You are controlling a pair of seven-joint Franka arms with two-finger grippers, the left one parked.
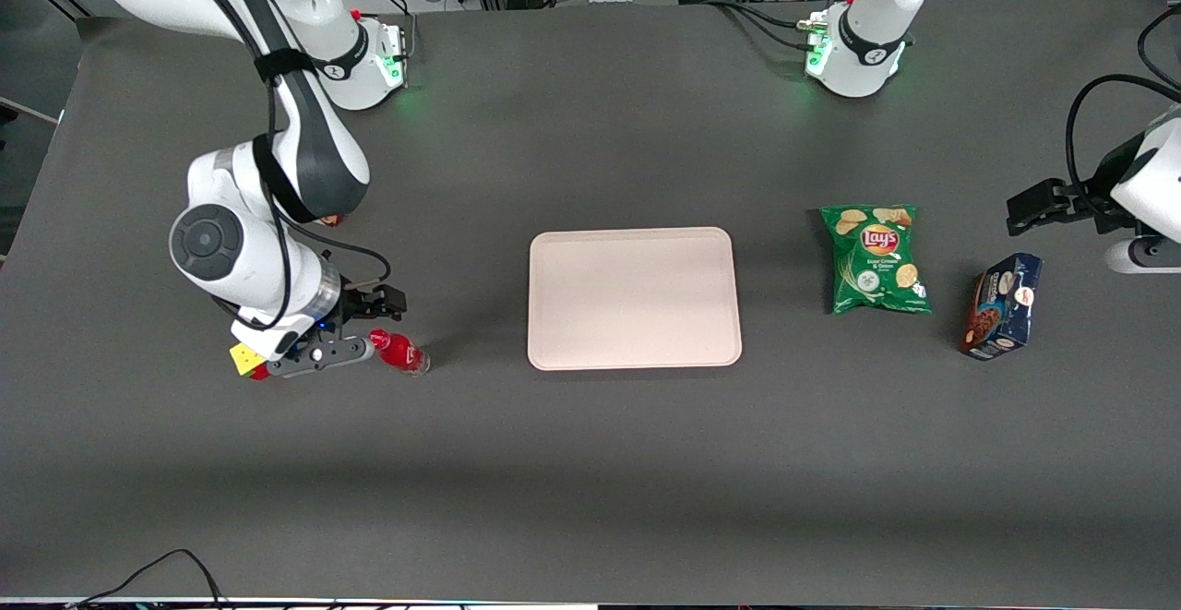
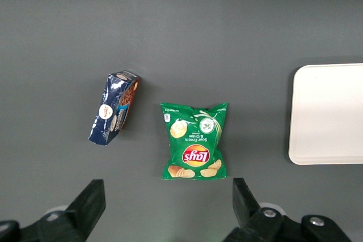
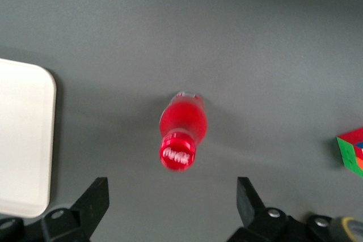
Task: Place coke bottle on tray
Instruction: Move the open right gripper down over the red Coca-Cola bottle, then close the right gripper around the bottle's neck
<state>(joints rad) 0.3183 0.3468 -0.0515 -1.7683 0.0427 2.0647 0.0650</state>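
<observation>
Basically nothing of the task is done yet: the coke bottle (image 1: 399, 352) is seen on the table, not on the tray (image 1: 634, 298), which is bare. From the tray's centre in the front view the bottle is placed at about 8 o'clock, well apart from the rim, toward the working arm's end of the table. Grasp, lift, carry and set-down are all judged as left to do.

The gripper (image 1: 363, 329) is held over the bottle's cap end, fingers spread wide. In the right wrist view both fingers (image 3: 94, 201) are seen apart, with the bottle (image 3: 182, 128) in line with the gap and clear table on each side of it; nothing is gripped and no contact is visible. The cap is pointed toward that camera, so the bottle is judged upright or tilted, which cannot be told for sure.

A puzzle cube (image 1: 246, 360) is seen just beside the gripper, at roughly 9 o'clock from the bottle. A chips bag (image 1: 876, 259) and a blue box (image 1: 1002, 305) are left toward the parked arm's end.
</observation>
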